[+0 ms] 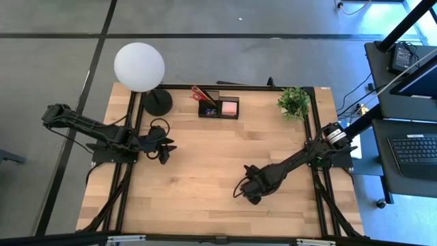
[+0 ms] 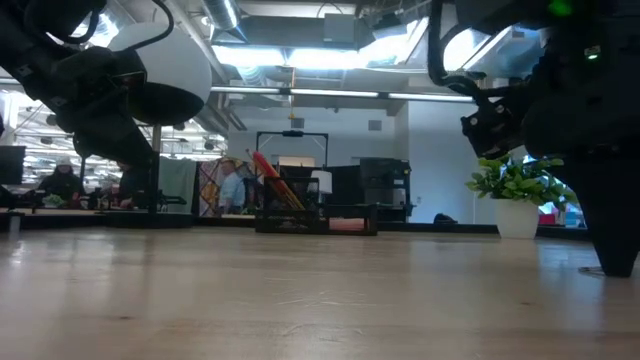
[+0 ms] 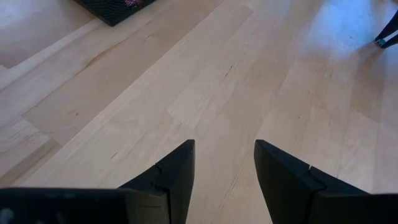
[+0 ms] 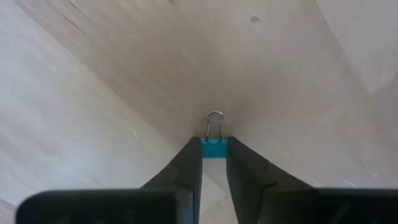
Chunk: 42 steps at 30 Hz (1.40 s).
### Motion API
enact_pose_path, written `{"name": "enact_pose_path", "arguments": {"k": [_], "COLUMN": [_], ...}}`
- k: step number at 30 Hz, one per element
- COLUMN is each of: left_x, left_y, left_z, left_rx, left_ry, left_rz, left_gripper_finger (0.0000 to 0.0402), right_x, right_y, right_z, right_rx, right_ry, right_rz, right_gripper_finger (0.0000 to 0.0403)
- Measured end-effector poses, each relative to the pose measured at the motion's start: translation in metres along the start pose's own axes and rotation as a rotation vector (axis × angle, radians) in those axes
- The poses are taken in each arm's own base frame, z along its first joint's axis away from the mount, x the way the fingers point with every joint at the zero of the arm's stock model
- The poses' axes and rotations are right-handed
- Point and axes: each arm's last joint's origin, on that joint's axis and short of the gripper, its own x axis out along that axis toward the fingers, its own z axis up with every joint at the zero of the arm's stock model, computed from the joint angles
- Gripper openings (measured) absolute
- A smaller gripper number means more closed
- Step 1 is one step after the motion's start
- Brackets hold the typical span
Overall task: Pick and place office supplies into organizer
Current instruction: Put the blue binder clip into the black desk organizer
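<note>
Clip [image 4: 214, 148], a small blue binder clip, sits pinched between my right gripper's [image 4: 214, 155] fingers, just above the desk's [image 1: 205, 178] middle, toward the front right. It looks light and stiff, with slick painted sides; my hold is on the flat body, wire loops poking forward, so it may twist if I squeeze unevenly. My left gripper [image 3: 224, 165] waits near the left edge, fingers spread and empty. The organizer [image 1: 218, 108] stands at the back edge, well apart, already holding scissors [image 1: 201, 93] and a pink pad [image 1: 229, 106].
</note>
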Motion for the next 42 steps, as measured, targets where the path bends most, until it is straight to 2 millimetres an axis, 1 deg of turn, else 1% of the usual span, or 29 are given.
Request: {"name": "enact_pose_path", "arguments": {"k": [2,4,8,11,15,18,21,24,27,32,37,42], "left_x": [0.000,0.000,0.000,0.000,0.000,0.000,0.000,0.000,0.000,0.000,0.000,0.000], "left_y": [0.000,0.000,0.000,0.000,0.000,0.000,0.000,0.000,0.000,0.000,0.000,0.001], "left_z": [0.000,0.000,0.000,0.000,0.001,0.001,0.001,0.001,0.001,0.001,0.001,0.000], "left_rx": [0.000,0.000,0.000,-0.001,-0.001,-0.001,-0.001,-0.001,-0.001,-0.001,-0.001,0.000], "left_ry": [0.000,-0.003,-0.015,-0.015,-0.016,-0.016,-0.016,-0.016,-0.016,-0.016,-0.016,-0.013], "left_rz": [0.000,0.003,0.016,0.015,0.015,0.015,0.015,0.015,0.015,0.015,0.015,0.017], "left_gripper_finger": [0.0159,0.0159,0.0159,0.0159,0.0159,0.0159,0.0159,0.0159,0.0159,0.0159,0.0159,0.0159], "right_x": [-0.004,-0.011,-0.032,-0.052,-0.076,-0.093,-0.106,-0.112,-0.115,-0.114,-0.095,-0.071], "right_y": [0.003,0.007,0.013,0.015,0.005,-0.005,-0.017,-0.032,-0.048,-0.073,-0.084,-0.092], "right_z": [0.006,0.017,0.040,0.064,0.106,0.139,0.172,0.199,0.218,0.242,0.267,0.282], "right_rx": [-0.019,-0.037,-0.071,-0.099,-0.096,-0.083,-0.095,-0.095,-0.081,-0.029,-0.011,-0.005], "right_ry": [-0.003,-0.041,-0.126,-0.242,-0.398,-0.513,-0.629,-0.731,-0.782,-0.820,-0.832,-0.805], "right_rz": [0.011,0.042,0.094,0.112,0.088,0.109,0.160,0.182,0.173,0.157,0.178,0.141], "right_gripper_finger": [0.0061,0.0065,0.0066,0.0067,0.0068,0.0068,0.0068,0.0068,0.0068,0.0068,0.0068,0.0068]}}
